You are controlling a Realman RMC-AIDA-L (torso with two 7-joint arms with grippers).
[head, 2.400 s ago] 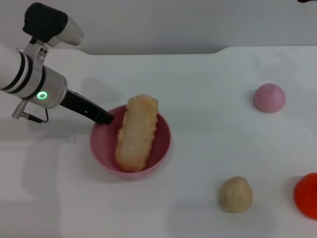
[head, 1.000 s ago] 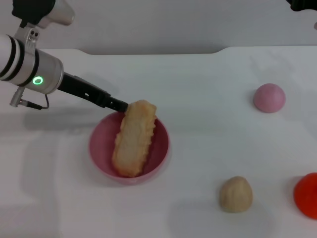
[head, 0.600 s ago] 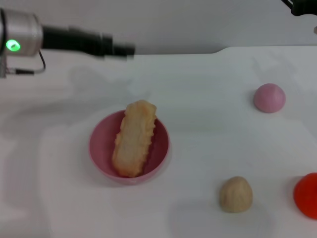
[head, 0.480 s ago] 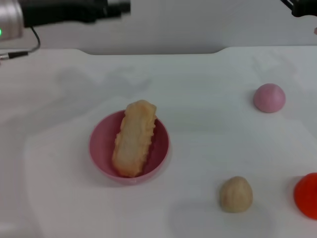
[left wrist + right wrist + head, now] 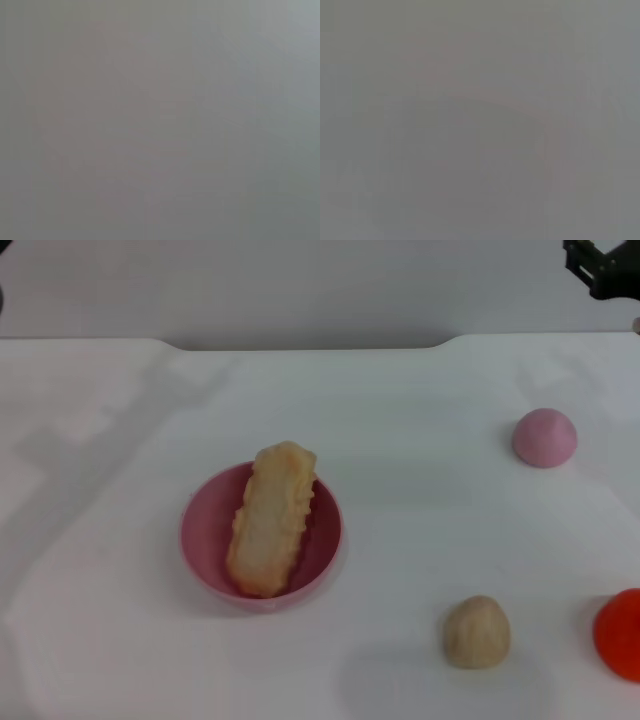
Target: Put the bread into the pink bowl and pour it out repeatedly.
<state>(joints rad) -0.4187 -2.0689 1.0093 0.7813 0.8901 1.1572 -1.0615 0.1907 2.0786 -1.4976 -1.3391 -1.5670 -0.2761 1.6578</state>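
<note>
Resting in the pink bowl (image 5: 205, 540) on the white bench (image 5: 400, 460): the bread (image 5: 270, 518), laid lengthwise, far end poking over the rim. Pale tan, ridged along the edges. Left hand gone from view since a moment ago. Right hand (image 5: 600, 268) at the top corner; fingers' state cannot be told.

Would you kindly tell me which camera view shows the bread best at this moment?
The head view shows it best: the bread lies lengthwise in the pink bowl, its far end resting over the rim. Both wrist views show only a featureless grey field, with no bread visible.
</note>
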